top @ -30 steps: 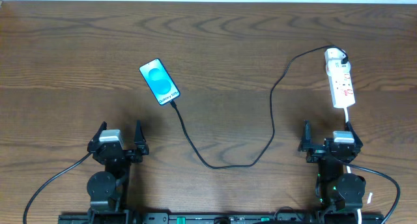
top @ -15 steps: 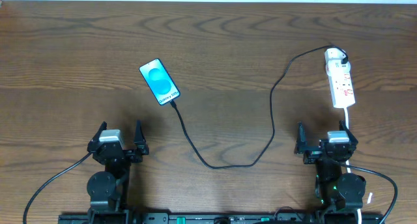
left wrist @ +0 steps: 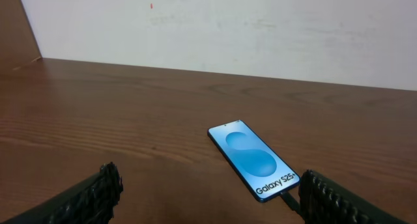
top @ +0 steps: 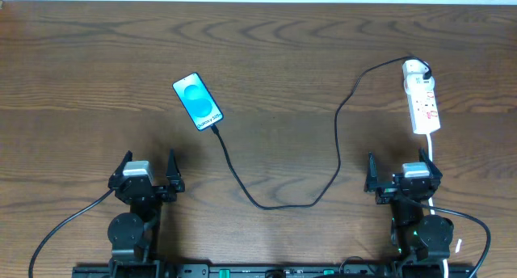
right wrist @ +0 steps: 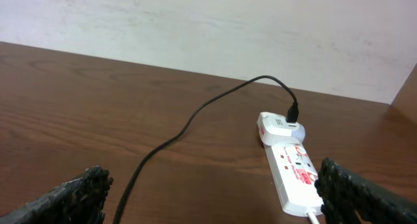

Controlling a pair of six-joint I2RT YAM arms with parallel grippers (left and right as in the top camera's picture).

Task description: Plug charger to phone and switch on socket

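Note:
The phone (top: 197, 101) lies flat on the wooden table, blue screen up; it also shows in the left wrist view (left wrist: 253, 159). The black charger cable (top: 283, 204) runs from the phone's lower end (left wrist: 287, 197) in a loop to a white adapter in the socket's far end (right wrist: 279, 125). The white socket (top: 422, 104) lies at the right, seen in the right wrist view (right wrist: 294, 174). My left gripper (top: 147, 171) is open and empty, near the table's front, below the phone. My right gripper (top: 402, 173) is open and empty, just in front of the socket.
The socket's own white lead (top: 431, 153) runs down past my right gripper. Black robot cables (top: 73, 217) trail at the front edge. A pale wall (left wrist: 221, 28) stands behind the table's far edge.
My right gripper has shifted slightly left. The left gripper, phone, cable and socket have not moved.

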